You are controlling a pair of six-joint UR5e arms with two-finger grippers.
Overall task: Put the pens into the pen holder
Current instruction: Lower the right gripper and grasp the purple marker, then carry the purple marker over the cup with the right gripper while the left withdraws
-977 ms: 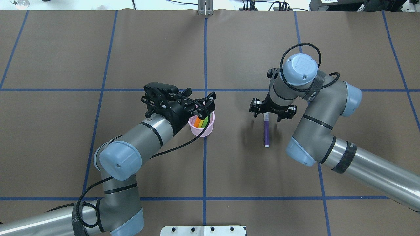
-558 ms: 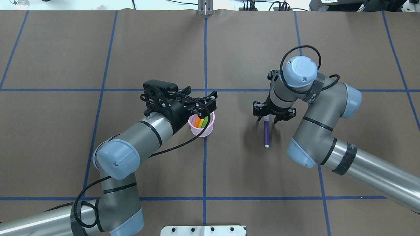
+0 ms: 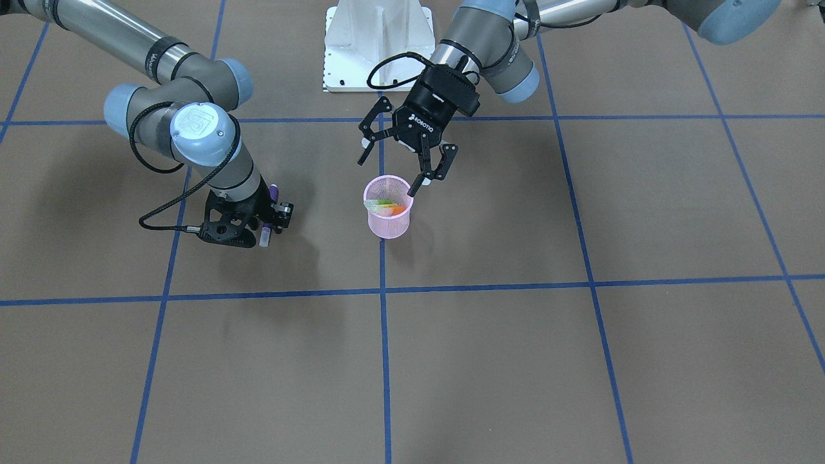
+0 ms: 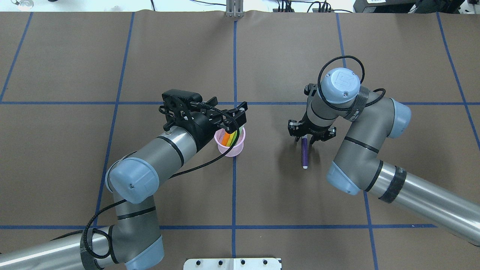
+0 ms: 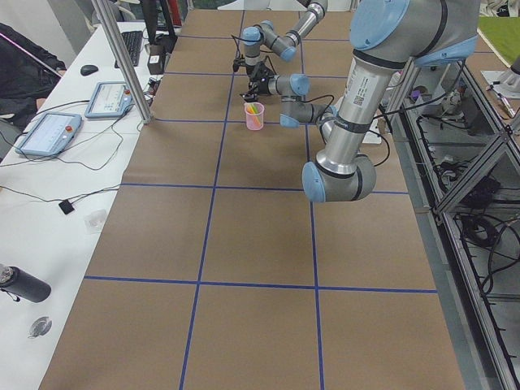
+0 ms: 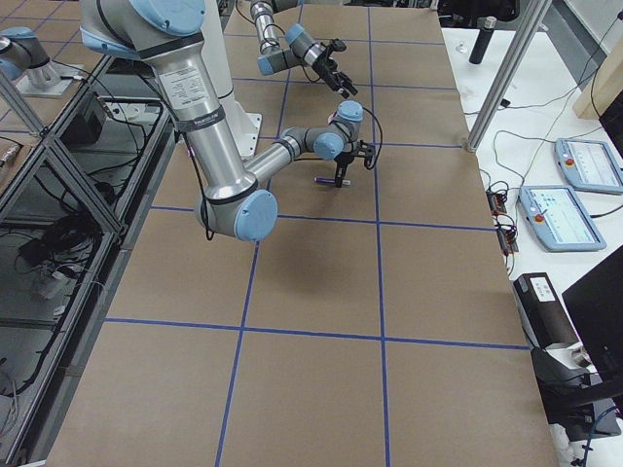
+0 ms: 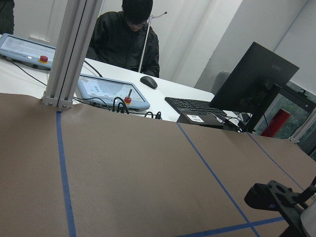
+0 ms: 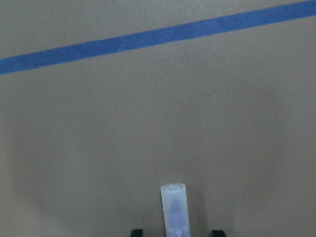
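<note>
Status of the work area:

1. Tabletop [image 4: 168, 56]: covered in brown paper and marked with a grid of blue tape lines.

2. Pen holder [image 4: 230, 149]: you will find the pink mesh cup upright near the centre of the tabletop, on the middle blue line. It holds three pens [image 4: 229, 138], orange, green and yellow, which lean together inside it. In the front-facing view their pale caps show at the rim.

3. Left gripper [image 4: 229, 116]: it hangs directly above the pen holder with its jaws spread wide and nothing between them. In the front-facing view one fingertip [image 3: 414, 189] appears to be at the rim of the cup. It is well above the cup and does not touch the mesh.

4. Purple pen [image 4: 305, 155]: this is the one pen outside the holder. It lies flat on the tabletop, well to the robot's right of the cup, roughly parallel to the centre line.

5. Right gripper [image 4: 305, 138]: it is lowered over the end of the purple pen farther from the robot and points down at the tabletop. Its jaws are apart and straddle the pen. In the right wrist view, the pen's pale cap sits between the two fingertips with a gap of tabletop on each side, so the pen is not clamped.

6. Beyond the far edge of the tabletop, the left wrist view shows a person seated at a white desk.
</note>
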